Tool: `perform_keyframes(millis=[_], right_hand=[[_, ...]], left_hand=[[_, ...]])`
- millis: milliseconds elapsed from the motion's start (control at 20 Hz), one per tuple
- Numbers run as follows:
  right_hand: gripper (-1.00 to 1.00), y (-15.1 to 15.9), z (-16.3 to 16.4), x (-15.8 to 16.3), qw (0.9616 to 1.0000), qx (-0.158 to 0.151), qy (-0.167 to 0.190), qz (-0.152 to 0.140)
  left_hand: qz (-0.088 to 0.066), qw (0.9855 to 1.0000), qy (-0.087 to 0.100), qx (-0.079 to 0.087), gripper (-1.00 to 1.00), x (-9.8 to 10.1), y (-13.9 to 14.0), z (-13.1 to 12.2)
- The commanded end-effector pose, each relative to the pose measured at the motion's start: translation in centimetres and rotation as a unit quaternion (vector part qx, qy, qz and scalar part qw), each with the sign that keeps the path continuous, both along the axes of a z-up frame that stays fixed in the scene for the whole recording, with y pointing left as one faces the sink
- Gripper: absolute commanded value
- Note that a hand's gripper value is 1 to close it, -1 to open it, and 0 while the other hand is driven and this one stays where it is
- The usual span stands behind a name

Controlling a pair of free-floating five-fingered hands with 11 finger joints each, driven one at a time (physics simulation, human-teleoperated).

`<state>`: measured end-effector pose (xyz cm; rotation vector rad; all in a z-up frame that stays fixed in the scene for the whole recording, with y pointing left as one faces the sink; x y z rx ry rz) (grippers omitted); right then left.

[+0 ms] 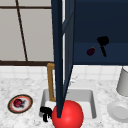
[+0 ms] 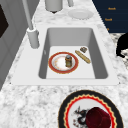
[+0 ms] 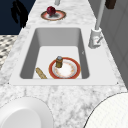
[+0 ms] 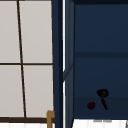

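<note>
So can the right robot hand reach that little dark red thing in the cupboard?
Probably yes. The cupboard door stands open, and the right robot hand hangs just beside the dark red thing with nothing between them in the front view. How deep each sits is hard to tell.

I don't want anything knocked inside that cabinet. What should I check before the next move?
1. Cabinet door open: ok.
2. Right hand inside the cabinet: ok.
3. Right hand touching the dark red fruit: not ok, a gap shows between them.
4. Left hand away from the cabinet: ok, low beside the red ball.
5. Jar upright on the plate in the sink: ok.
</note>
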<state>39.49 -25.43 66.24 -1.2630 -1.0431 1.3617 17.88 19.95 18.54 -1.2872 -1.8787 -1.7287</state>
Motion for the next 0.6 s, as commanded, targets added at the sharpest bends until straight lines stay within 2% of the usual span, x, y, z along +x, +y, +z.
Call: perform_keyframes(millis=[0,550], right_hand=[[-1.00,0.0,-1.3,-3.1,1.0000,0.000,0.001,0.000],[-1.00,0.0,-6.6,-12.0,1.0000,-0.001,-0.002,0.000]], left_hand=[[0.000,1.0000,0.000,0.000,0.00,0.0,0.0,0.0],[0.000,1.0000,0.000,0.000,0.00,0.0,0.0,0.0]])
